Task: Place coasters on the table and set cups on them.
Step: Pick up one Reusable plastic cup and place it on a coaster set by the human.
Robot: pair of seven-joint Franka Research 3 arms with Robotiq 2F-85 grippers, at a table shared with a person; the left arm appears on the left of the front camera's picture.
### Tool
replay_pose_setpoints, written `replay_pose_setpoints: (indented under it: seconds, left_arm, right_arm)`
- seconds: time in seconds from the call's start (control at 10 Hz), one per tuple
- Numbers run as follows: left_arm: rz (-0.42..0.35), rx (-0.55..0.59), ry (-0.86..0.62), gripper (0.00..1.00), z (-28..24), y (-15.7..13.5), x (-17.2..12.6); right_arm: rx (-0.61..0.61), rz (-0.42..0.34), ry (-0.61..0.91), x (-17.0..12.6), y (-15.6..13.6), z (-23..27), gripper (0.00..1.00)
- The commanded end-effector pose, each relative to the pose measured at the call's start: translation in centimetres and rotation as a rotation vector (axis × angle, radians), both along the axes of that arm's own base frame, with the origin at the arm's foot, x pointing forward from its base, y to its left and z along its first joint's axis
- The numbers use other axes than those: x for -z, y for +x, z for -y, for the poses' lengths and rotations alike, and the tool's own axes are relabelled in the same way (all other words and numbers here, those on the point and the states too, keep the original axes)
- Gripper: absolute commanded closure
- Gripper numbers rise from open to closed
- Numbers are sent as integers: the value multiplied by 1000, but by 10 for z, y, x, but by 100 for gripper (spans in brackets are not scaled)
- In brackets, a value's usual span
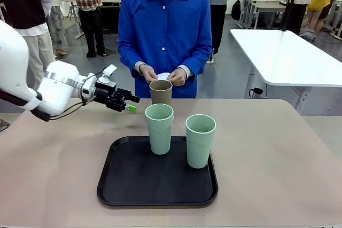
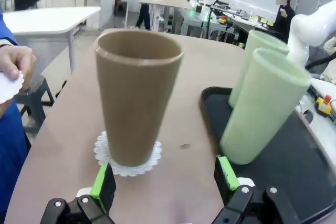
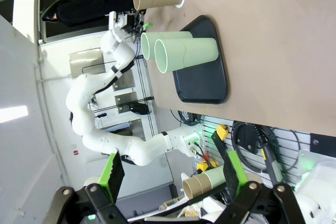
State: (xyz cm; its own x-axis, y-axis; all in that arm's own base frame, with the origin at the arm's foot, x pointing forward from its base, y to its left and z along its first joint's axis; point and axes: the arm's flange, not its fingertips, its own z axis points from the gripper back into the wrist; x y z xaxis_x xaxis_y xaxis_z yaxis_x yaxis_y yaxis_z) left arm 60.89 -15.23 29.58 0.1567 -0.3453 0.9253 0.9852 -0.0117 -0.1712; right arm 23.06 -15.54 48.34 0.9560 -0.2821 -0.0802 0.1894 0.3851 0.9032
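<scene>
A tan-brown cup (image 2: 136, 98) stands upright on a lacy white coaster (image 2: 127, 153) on the beige table (image 1: 267, 158), just behind the tray. Two mint green cups (image 1: 159, 128) (image 1: 200, 140) stand on the black tray (image 1: 123, 185). My left gripper (image 1: 127, 103) hovers left of the tan cup (image 1: 160, 92), open, its green pads (image 2: 100, 182) a little short of the cup and touching nothing. The person's hands hold more white coasters (image 1: 163, 76) above the tan cup. My right gripper (image 3: 172, 174) is open and empty, high above the table, far from the cups (image 3: 178, 40).
The person in a blue shirt (image 1: 165, 25) stands at the far edge. A white table (image 1: 288, 52) is behind on the right. Bare table top lies left and right of the tray. The left arm (image 3: 121, 51) appears in the right wrist view.
</scene>
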Motion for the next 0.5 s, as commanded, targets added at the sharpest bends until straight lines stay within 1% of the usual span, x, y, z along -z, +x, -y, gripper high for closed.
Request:
replay_pose_setpoints:
  seconds: [0.0,0.1,0.2,0.3,0.4]
  left_arm:
    - [-106,-71,187,0,-1,-55,-92]
    - [-122,-135,269,0,-3,-68,-125]
    - [-135,-155,420,0,-1,-77,-151]
    - [-168,-171,543,0,7,-89,-172]
    - [-188,-198,634,0,14,-96,-189]
  right_arm:
    - [-2,10,21,-1,1,0,0]
    - [-2,10,21,-1,1,0,0]
    - [-2,10,21,-1,1,0,0]
    - [-2,10,21,-1,1,0,0]
    - [-2,10,21,-1,1,0,0]
